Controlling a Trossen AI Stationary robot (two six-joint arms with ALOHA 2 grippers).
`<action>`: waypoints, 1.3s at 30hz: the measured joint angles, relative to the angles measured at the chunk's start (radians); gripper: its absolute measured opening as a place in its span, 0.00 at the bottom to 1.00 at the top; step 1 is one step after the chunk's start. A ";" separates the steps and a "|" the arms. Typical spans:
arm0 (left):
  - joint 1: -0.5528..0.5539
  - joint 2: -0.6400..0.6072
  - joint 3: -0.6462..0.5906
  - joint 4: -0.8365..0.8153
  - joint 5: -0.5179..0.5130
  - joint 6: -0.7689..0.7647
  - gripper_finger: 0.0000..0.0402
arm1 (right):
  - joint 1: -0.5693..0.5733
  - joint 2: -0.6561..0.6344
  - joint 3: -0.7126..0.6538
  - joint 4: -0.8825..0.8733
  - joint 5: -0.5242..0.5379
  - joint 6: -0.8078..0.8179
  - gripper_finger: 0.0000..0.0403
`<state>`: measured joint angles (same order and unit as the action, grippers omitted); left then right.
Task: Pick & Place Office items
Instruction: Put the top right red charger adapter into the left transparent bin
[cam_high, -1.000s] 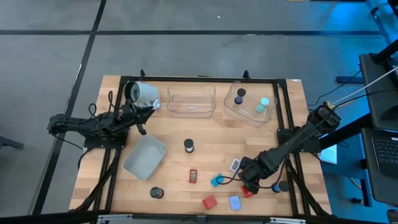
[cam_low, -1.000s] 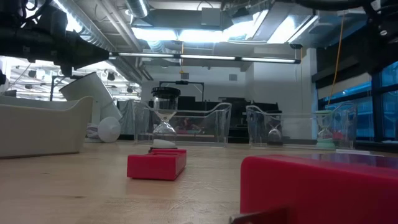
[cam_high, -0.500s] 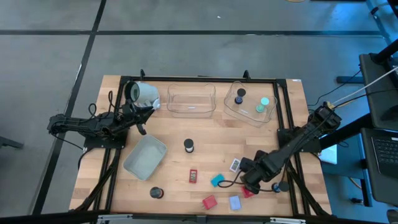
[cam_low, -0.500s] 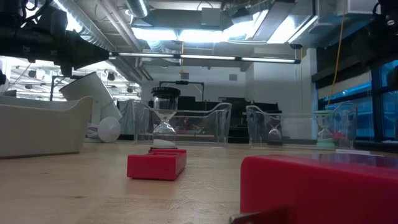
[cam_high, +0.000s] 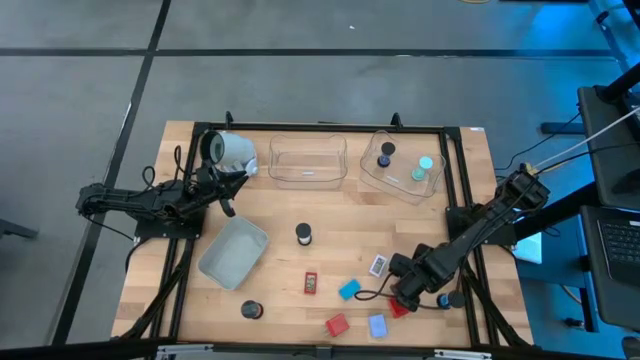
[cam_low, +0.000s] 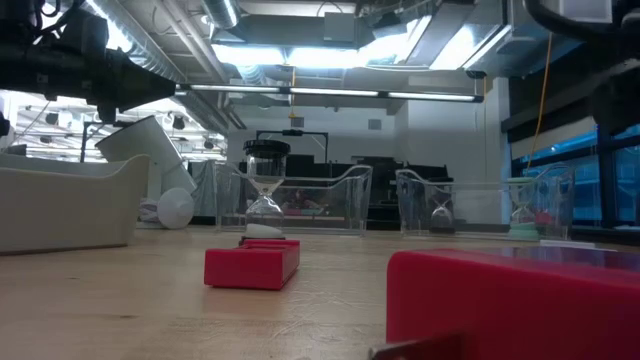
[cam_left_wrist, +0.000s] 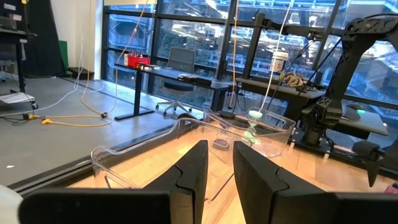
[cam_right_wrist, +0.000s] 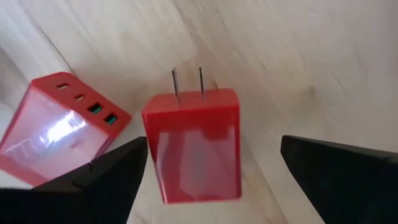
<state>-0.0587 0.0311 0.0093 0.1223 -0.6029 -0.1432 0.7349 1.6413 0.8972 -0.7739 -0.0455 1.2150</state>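
The table (cam_high: 280, 215) is pale wood with a black frame along its edges, standing on a grey floor; the level view shows a workshop room behind it with ceiling lights and ducts. The right gripper (cam_high: 400, 300) hangs low near the table's front right corner with its fingers spread apart, directly over a red plug block (cam_right_wrist: 193, 143). That block lies flat, its two metal prongs at one end and its long axis running along the line of the prongs, between the spread fingers but not held. A second red block (cam_right_wrist: 59, 127) with a row of ports lies just beside it. Nearby along the front edge lie a blue block (cam_high: 378, 326), a teal piece (cam_high: 349, 290) and a small card (cam_high: 378, 265). A black-capped timer (cam_high: 303, 234) stands upright mid-table. The clear tray (cam_high: 402, 185) at the back right holds a black-capped timer (cam_high: 385, 154) and a mint-green-capped one (cam_high: 425, 163); the middle clear tray (cam_high: 307, 178) shows nothing inside. A grey-blue tray (cam_high: 234, 251) sits left of centre. The left gripper (cam_left_wrist: 217, 168) hovers near the back left corner, its fingers a narrow gap apart, holding nothing.
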 joint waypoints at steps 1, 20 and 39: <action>0.000 0.000 0.000 0.000 0.000 0.000 0.18 | 0.000 0.000 -0.012 0.023 -0.004 -0.004 0.90; 0.000 0.000 0.000 0.065 -0.050 0.000 0.18 | -0.018 0.000 -0.002 0.050 -0.016 -0.003 0.52; 0.000 0.055 0.000 0.332 0.333 0.196 0.48 | -0.191 -0.100 0.453 -0.175 0.786 -0.390 0.52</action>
<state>-0.0589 0.0865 0.0093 0.4546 -0.2699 0.0525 0.5440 1.5408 1.3502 -0.9493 0.7409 0.8253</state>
